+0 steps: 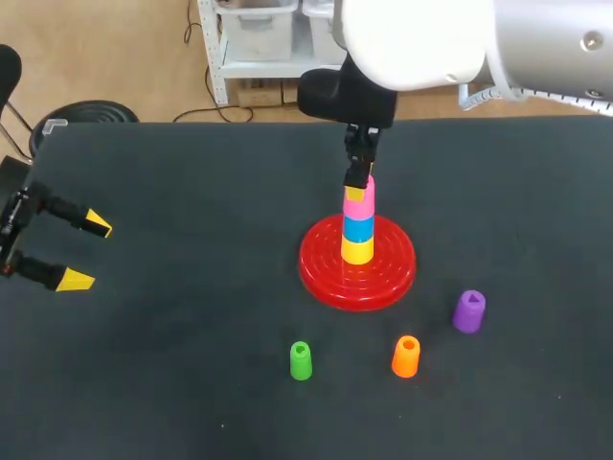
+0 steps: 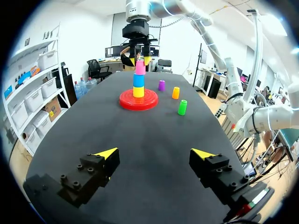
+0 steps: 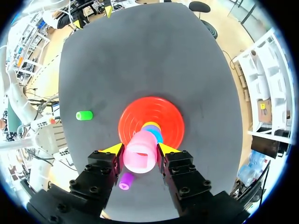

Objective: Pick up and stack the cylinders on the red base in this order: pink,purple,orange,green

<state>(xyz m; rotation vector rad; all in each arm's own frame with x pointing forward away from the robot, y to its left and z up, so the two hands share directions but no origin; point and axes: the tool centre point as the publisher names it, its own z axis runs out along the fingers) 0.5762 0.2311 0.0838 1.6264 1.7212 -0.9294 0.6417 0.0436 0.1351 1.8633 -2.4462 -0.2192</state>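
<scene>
No legible text or signs.

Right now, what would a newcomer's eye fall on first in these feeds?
The bright red base mid-table, stacked with a yellow cylinder, a blue cylinder and, on top, the pink cylinder, on which the right gripper is shut. Then the green cylinder, orange cylinder and purple cylinder standing loose on the table nearer the head camera, and the left gripper open at the far left.

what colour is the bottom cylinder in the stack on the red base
Yellow; the yellow plastic cylinder shows best in the head view.
</scene>
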